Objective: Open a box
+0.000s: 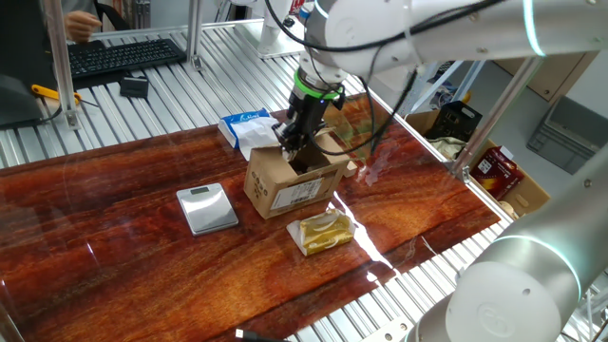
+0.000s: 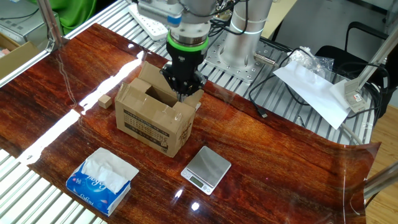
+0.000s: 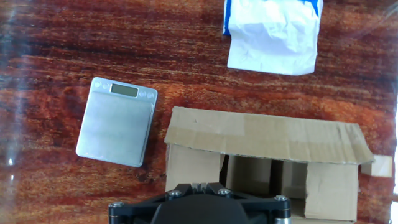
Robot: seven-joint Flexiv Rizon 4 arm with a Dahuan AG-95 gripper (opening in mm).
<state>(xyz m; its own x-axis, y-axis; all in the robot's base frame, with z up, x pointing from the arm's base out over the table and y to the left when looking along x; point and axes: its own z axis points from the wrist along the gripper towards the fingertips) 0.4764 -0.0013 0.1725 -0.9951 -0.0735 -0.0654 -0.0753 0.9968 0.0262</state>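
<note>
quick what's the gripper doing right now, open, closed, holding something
Gripper: down at the open top of the box; it is closed, whether on a flap or on nothing cannot be told.

A robotics lab: a wooden table (image 1: 114, 190) on a metal slatted bench (image 1: 142, 109), aluminium posts (image 2: 50, 25), loose cables (image 2: 273, 93) (keyboard (image 1: 123, 54) behind).

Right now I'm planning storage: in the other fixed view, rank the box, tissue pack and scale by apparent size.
1. box
2. tissue pack
3. scale, though the pack sits nearer the camera, so these two are unsure.
</note>
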